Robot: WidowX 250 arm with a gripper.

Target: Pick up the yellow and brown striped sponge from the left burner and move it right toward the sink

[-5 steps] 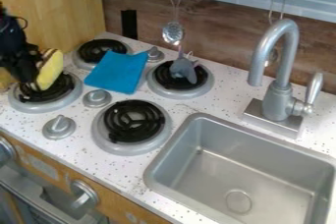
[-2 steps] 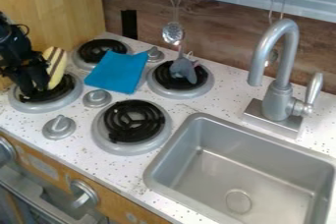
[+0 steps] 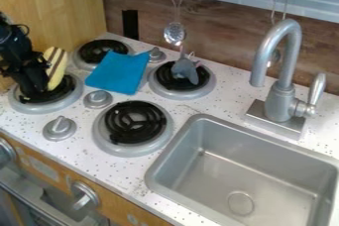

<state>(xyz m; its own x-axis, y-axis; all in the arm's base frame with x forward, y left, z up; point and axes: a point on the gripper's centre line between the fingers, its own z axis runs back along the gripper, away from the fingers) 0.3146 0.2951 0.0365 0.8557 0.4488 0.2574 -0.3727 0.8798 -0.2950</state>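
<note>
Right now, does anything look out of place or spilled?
A blue cloth overlaps the back left burner, and a grey object lies on the back right burner, odd places for them. A yellow striped object is held in the gripper. No spill shows.

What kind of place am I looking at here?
It looks like a play kitchen, probably a toy set: a sink with a curved faucet, black-coiled burners on a speckled countertop, and control knobs beside them.
</note>
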